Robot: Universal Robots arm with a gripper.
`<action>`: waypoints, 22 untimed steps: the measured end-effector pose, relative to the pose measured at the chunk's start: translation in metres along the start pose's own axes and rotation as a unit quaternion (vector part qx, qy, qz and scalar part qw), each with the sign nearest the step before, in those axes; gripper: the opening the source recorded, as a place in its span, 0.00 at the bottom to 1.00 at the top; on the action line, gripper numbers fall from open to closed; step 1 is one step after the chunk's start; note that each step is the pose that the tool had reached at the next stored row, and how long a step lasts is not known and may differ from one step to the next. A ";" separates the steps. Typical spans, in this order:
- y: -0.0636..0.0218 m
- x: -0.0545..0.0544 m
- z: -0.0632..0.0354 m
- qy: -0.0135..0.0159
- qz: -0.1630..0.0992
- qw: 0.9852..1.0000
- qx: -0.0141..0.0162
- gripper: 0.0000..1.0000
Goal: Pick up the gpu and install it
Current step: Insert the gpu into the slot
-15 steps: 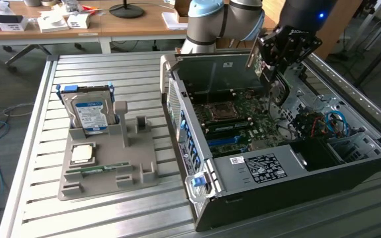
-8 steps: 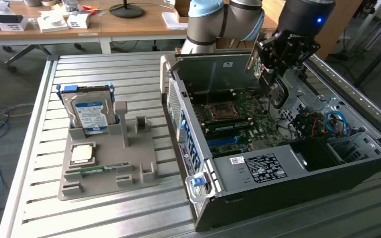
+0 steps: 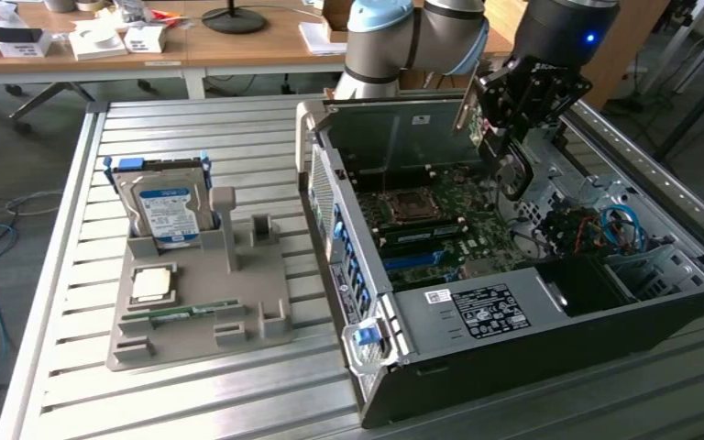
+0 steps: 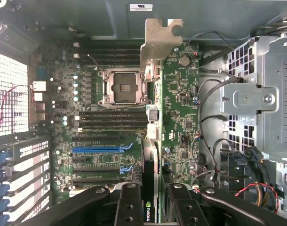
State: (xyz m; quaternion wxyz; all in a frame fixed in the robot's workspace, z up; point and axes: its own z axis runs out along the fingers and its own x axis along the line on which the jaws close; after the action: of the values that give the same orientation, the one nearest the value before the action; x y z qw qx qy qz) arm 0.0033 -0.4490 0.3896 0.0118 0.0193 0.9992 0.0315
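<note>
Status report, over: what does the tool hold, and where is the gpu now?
Tool shut on gpu. It hangs edge-down above motherboard in open case, not seated. Blue cables off to one side.

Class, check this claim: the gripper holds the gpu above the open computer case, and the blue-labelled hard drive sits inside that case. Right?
Not quite. The gripper holds the gpu above the open computer case, but the hard drive stands in the grey holder on the table beside the case, as the exterior view shows.
</note>
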 end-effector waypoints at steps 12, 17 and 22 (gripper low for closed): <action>0.0000 0.000 0.0002 0.002 -0.032 0.999 0.000 0.26; 0.0000 0.000 0.0006 0.005 -0.078 0.997 -0.001 0.26; -0.0001 0.000 0.0012 0.008 -0.123 0.992 -0.002 0.26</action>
State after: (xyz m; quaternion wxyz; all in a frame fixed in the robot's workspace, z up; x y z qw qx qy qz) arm 0.0031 -0.4490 0.3883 0.0079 -0.1039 0.9941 0.0317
